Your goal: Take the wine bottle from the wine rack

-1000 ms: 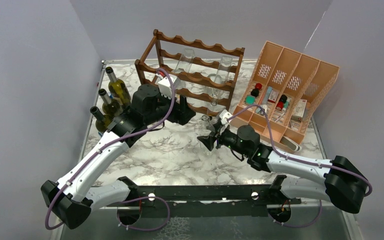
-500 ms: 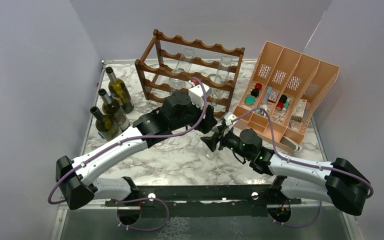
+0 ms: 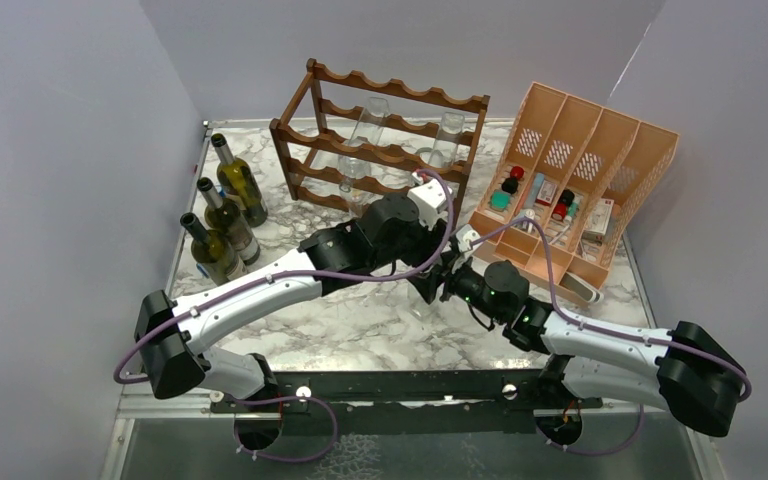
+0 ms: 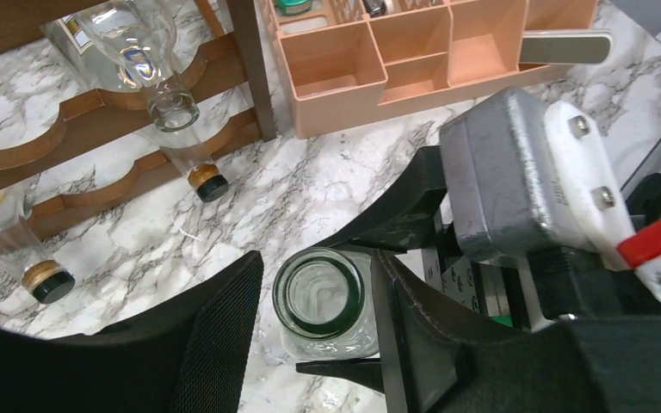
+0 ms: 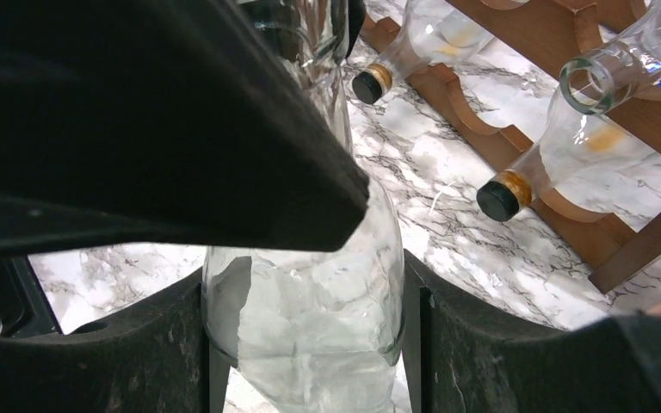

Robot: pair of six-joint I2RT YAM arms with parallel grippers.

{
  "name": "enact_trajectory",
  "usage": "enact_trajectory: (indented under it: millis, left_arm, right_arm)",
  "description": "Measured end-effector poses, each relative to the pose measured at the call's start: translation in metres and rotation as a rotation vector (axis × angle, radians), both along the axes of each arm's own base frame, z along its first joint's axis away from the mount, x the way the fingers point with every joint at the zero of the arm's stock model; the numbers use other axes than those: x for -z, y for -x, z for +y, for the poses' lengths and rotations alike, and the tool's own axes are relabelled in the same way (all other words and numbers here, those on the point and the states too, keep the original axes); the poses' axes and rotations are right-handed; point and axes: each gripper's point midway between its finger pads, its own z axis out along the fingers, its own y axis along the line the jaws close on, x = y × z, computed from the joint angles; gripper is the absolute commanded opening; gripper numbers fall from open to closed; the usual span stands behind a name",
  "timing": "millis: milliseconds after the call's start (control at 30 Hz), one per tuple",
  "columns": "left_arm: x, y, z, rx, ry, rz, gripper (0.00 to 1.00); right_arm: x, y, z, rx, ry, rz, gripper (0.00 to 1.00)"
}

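Observation:
My right gripper (image 3: 428, 288) is shut on the body of a clear glass wine bottle (image 5: 305, 335) that stands upright on the marble table in front of the dark brown wine rack (image 3: 380, 140). My left gripper (image 4: 318, 292) is open and sits over the bottle's neck, a finger (image 4: 189, 344) on either side of the open mouth (image 4: 318, 297); there is a gap on the left side and the right finger is close against the glass. Clear bottles (image 3: 368, 125) lie in the rack, necks pointing forward (image 4: 181, 146).
Three dark green bottles (image 3: 225, 210) stand at the left by the wall. The peach-orange divided organiser (image 3: 580, 170) with small items stands right of the rack, close behind both grippers. The rack's low rails (image 5: 568, 215) are just beyond the held bottle.
My left arm swung right from in front of the rack's middle to above the bottle that the right gripper holds. The right gripper and bottle shifted slightly.

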Motion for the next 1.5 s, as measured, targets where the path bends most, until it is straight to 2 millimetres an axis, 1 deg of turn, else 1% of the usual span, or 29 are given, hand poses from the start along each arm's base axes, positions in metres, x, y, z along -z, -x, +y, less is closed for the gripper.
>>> enact_trajectory:
  millis: [33, 100, 133, 167, 267, 333, 400, 433, 467, 500, 533, 567, 600, 633, 800, 933, 1000, 1100, 1167, 1233, 1267, 1300, 1333, 1367, 1500]
  left_arm:
    - [0.002, -0.001, 0.0, -0.003, -0.01, 0.0, 0.52]
    - [0.005, -0.001, 0.0, -0.004, -0.025, -0.001, 0.44]
    - [0.007, 0.001, 0.0, -0.001, -0.034, 0.0, 0.42]
    - [0.008, 0.002, 0.0, 0.002, -0.038, 0.0, 0.41]
    - [0.009, 0.003, 0.0, 0.003, -0.046, -0.001, 0.31]
    - [0.008, 0.004, -0.001, 0.007, -0.044, -0.004, 0.26]
    - [0.007, 0.004, -0.001, 0.012, -0.046, -0.008, 0.2]
    - [0.007, 0.005, -0.001, 0.014, -0.048, -0.009, 0.18]
    - [0.007, 0.005, -0.001, 0.015, -0.051, -0.011, 0.15]
    - [0.007, 0.005, -0.001, 0.016, -0.053, -0.013, 0.13]
    - [0.007, 0.005, -0.001, 0.017, -0.055, -0.014, 0.11]
    - [0.007, 0.005, -0.001, 0.017, -0.057, -0.016, 0.1]
    - [0.007, 0.005, -0.001, 0.018, -0.061, -0.019, 0.1]
    - [0.008, 0.005, 0.001, 0.016, -0.072, -0.026, 0.09]
    - [0.01, -0.01, 0.017, -0.035, -0.142, -0.081, 0.08]
    - [0.009, -0.023, 0.034, -0.079, -0.173, -0.098, 0.08]
    - [0.007, -0.033, 0.046, -0.114, -0.178, -0.097, 0.08]
    - [-0.002, -0.059, 0.078, -0.209, -0.173, -0.103, 0.07]
    - [-0.008, -0.078, 0.103, -0.286, -0.168, -0.11, 0.07]
    - [-0.015, -0.098, 0.137, -0.39, -0.166, -0.12, 0.07]
    - [-0.017, -0.104, 0.149, -0.429, -0.167, -0.124, 0.07]
    - [-0.02, -0.112, 0.166, -0.479, -0.168, -0.127, 0.07]
    - [-0.022, -0.118, 0.178, -0.517, -0.168, -0.129, 0.07]
    - [-0.024, -0.125, 0.192, -0.558, -0.167, -0.131, 0.07]
    - [-0.025, -0.143, 0.234, -0.681, -0.166, -0.131, 0.07]
  right_arm:
    - [0.0, -0.001, -0.001, 0.005, 0.0, -0.001, 0.35]
    - [0.0, -0.001, -0.001, 0.011, 0.0, -0.001, 0.35]
    - [0.0, -0.002, -0.002, 0.014, 0.001, -0.001, 0.35]
    - [0.0, -0.002, -0.002, 0.015, 0.001, -0.001, 0.35]
    - [-0.001, -0.002, -0.003, 0.016, -0.001, -0.003, 0.36]
    - [-0.001, -0.001, -0.003, 0.016, -0.002, -0.004, 0.38]
    - [-0.002, -0.001, -0.003, 0.016, -0.008, -0.003, 0.44]
    - [-0.002, -0.001, -0.003, 0.016, -0.009, -0.001, 0.47]
    - [-0.001, -0.001, -0.003, 0.016, -0.01, 0.001, 0.53]
    - [-0.001, 0.0, -0.003, 0.016, -0.012, 0.004, 0.64]
    - [-0.001, 0.0, -0.003, 0.015, -0.014, 0.005, 0.68]
    - [-0.001, 0.001, -0.003, 0.011, -0.014, 0.006, 0.76]
    - [-0.001, 0.001, -0.002, 0.005, -0.014, 0.007, 0.93]
    - [-0.001, 0.002, -0.001, 0.0, -0.017, 0.009, 0.99]
    - [0.002, 0.004, -0.004, 0.001, 0.012, 0.04, 1.0]
    - [-0.006, 0.008, -0.008, -0.008, 0.033, 0.028, 1.0]
    - [-0.014, 0.011, -0.011, -0.015, 0.036, 0.014, 1.0]
    - [-0.028, 0.016, -0.018, -0.019, 0.017, -0.01, 1.0]
    - [-0.04, 0.02, -0.023, -0.014, -0.012, -0.024, 1.0]
    - [-0.052, 0.021, -0.03, 0.013, -0.056, -0.033, 1.0]
    - [-0.058, 0.02, -0.035, 0.037, -0.08, -0.032, 1.0]
    - [-0.061, 0.019, -0.039, 0.065, -0.102, -0.022, 1.0]
    - [-0.061, 0.017, -0.043, 0.093, -0.117, -0.007, 1.0]
    - [-0.058, 0.015, -0.047, 0.126, -0.123, 0.024, 1.0]
    - [-0.045, 0.011, -0.049, 0.178, -0.089, 0.115, 1.0]
